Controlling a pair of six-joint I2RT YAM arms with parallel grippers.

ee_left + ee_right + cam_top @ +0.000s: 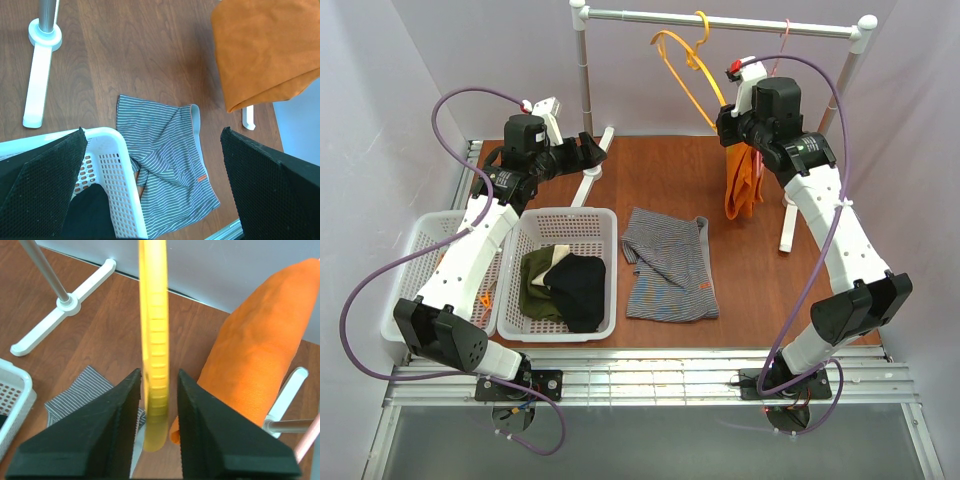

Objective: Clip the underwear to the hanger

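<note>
Where the table (750, 290) meets the back wall stands the rack (720, 20), and in front of it, near the middle of the boards, the underwear (665, 265) lies flat and rumpled just right of a white basket (565, 212) holding dark clothes. An orange cloth (745, 185) hangs from the rail at the right. Just left of it the hanger (152, 340) dangles by its hook, not yet anywhere near the garment. The right gripper (157, 390) is up at the hanger with its jaws drawn narrow on either side of one thin arm. The wrist view leaves a sliver of doubt on one side, so I cannot tell whether the pads actually press the plastic. The left gripper (150, 150) hovers spread wide and empty above the basket's corner, the underwear in sight below it. The step in hand looks like taking the hanger off the rail. To do it well, seat the arm squarely between the pads before any pull, since a loose plastic frame will swing or twist. Then raise the hook clear of the rail first, and draw away leftward, off the orange cloth.
</note>
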